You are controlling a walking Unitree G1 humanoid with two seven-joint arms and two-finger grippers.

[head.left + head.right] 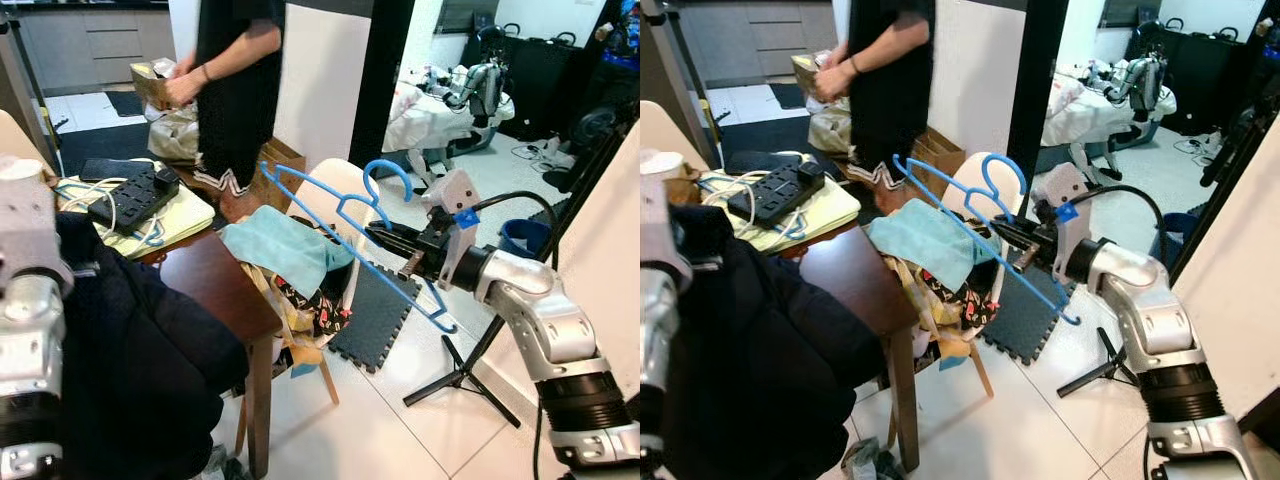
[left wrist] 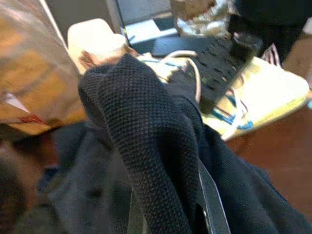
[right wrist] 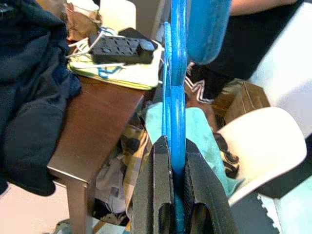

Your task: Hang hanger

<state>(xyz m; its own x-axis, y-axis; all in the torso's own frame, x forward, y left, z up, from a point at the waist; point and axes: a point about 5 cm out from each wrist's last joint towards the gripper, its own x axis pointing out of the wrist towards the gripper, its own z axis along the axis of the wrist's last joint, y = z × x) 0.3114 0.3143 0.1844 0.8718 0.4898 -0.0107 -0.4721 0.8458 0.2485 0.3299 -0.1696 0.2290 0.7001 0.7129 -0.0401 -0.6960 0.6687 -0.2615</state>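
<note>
My right gripper (image 1: 385, 237) is shut on a blue plastic hanger (image 1: 340, 215), held in the air above a white chair (image 1: 335, 195) heaped with clothes. The hanger's hook (image 1: 392, 172) curves up at its top; its long bar slants down toward my arm. In the right wrist view the blue hanger (image 3: 176, 87) runs straight out from between the black fingers (image 3: 161, 170). A dark navy garment (image 1: 130, 350) hangs from my left gripper and over the brown table's near end. The left wrist view has the same dark knit cloth (image 2: 146, 161) pinched between the left gripper's fingers, partly hiding them.
A person (image 1: 235, 80) in black stands behind the brown table (image 1: 215, 275). A black power strip (image 1: 135, 195) lies on a yellow pad. A teal cloth (image 1: 285, 245) tops the chair's pile. Black floor mat (image 1: 375, 315), tripod legs (image 1: 465, 375) and a white panel (image 1: 600, 260) crowd the right.
</note>
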